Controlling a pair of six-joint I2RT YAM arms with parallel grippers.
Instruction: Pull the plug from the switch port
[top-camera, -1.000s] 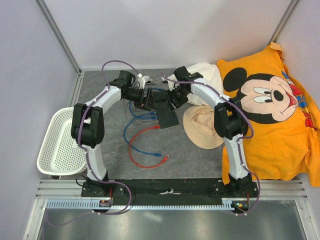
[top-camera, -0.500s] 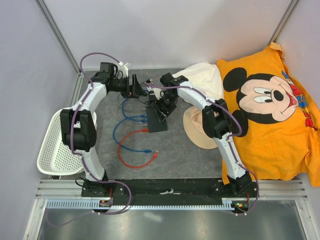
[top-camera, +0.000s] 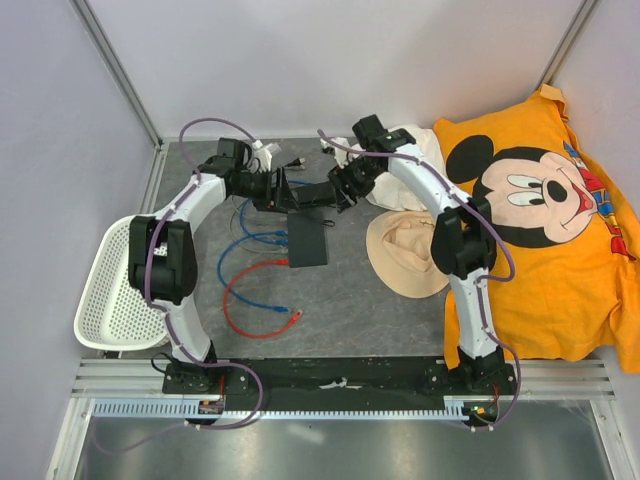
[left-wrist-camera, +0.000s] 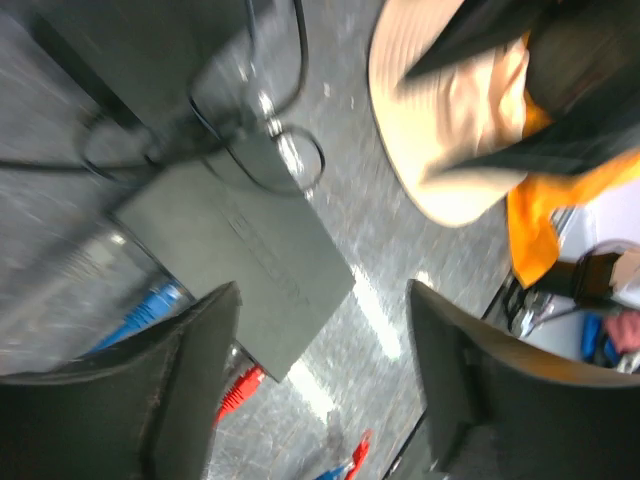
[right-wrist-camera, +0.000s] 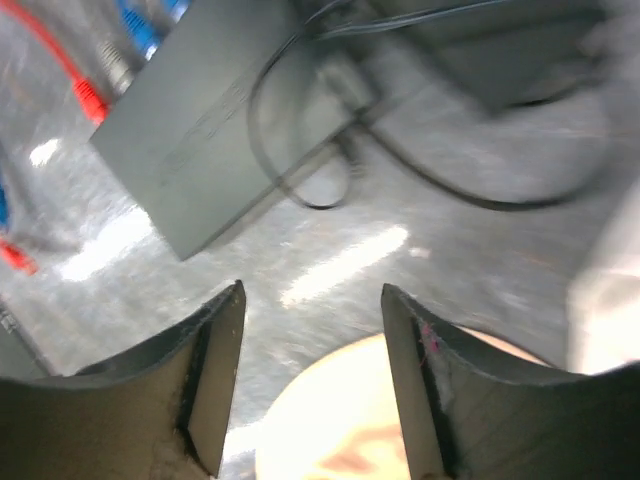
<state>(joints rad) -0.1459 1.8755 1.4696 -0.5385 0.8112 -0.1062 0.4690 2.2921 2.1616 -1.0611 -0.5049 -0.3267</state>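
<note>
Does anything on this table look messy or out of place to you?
Yes. A red cable and blue cables sprawl in loose loops left of the flat black box, and an orange cartoon-mouse shirt lies crumpled over the right side of the grey table beside a tan hat, odd company for network gear.

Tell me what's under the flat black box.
The grey table shows around the black box. Blue cables and a red plug reach one edge. Anything beneath the box itself is covered.

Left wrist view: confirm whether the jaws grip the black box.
No, the jaws of the left gripper stand open, the black box lying beyond them.
</note>
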